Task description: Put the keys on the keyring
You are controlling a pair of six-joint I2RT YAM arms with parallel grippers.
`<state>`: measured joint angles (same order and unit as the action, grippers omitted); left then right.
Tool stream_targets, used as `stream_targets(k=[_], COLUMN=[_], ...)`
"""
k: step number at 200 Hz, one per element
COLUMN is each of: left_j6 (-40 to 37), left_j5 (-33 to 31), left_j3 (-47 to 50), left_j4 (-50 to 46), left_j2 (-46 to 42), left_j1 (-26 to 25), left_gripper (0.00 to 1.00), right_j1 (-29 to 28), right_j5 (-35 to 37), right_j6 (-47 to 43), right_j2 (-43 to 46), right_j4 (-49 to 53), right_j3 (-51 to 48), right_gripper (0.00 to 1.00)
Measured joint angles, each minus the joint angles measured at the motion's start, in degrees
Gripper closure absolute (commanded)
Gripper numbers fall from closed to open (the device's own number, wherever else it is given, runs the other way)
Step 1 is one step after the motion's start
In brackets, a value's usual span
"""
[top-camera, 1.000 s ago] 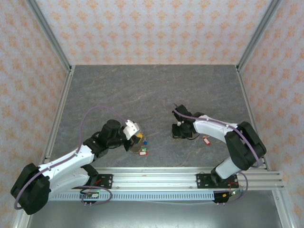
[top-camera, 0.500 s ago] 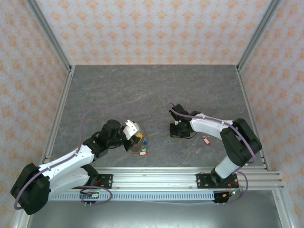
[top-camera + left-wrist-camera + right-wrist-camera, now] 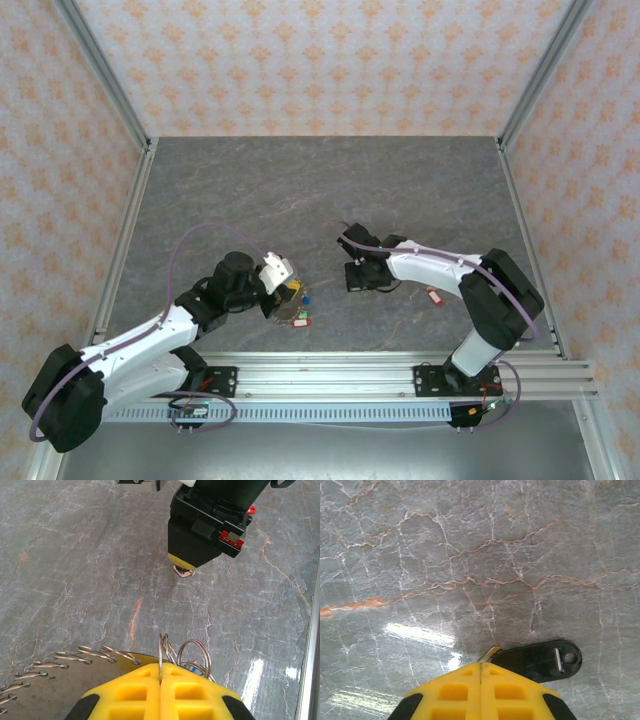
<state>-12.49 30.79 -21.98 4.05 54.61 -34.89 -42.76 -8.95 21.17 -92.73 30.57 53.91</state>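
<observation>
Keyring [image 3: 160,649] wire sits pinched in the left jaws near the bench's [image 3: 300,180] front edge; the right jaws, facing them, clamp a black key tag [image 3: 540,661].

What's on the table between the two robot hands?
The left wrist view shows bare table between the left gripper, clamping the keyring, and the right gripper, holding a black key.

Pinched in left gripper [image 3: 160,682]: keyring [image 3: 75,658], ribbed rim fanning left, small rings [image 3: 194,652] just right. Opposite, right gripper [image 3: 186,562] low over table [image 3: 75,555], key [image 3: 184,572] at tip.
</observation>
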Motion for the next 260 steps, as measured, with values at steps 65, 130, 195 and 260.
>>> stream_targets(k=[65,130,195,260], left_j6=[0.0,0.0,0.0,0.0], left_j5=[-0.4,-1.3,-1.3,-1.3], left_j3=[0.0,0.0,0.2,0.3], left_j4=[0.0,0.0,0.0,0.0], left_j2=[-0.5,-0.8,-1.6,-1.6], left_j1=[0.0,0.0,0.0,0.0], left_gripper=[1.00,1.00,1.00,1.00], right_j1=[0.0,0.0,-0.1,-0.1], right_j5=[0.3,2.3,3.2,5.1], right_j6=[0.8,1.4,1.3,0.6], right_j2=[0.0,-3.0,-2.1,2.0], right_j4=[-0.6,-0.4,-0.8,-0.3], right_j3=[0.0,0.3,0.0,-0.7], right_gripper=[0.73,0.84,0.98,0.95])
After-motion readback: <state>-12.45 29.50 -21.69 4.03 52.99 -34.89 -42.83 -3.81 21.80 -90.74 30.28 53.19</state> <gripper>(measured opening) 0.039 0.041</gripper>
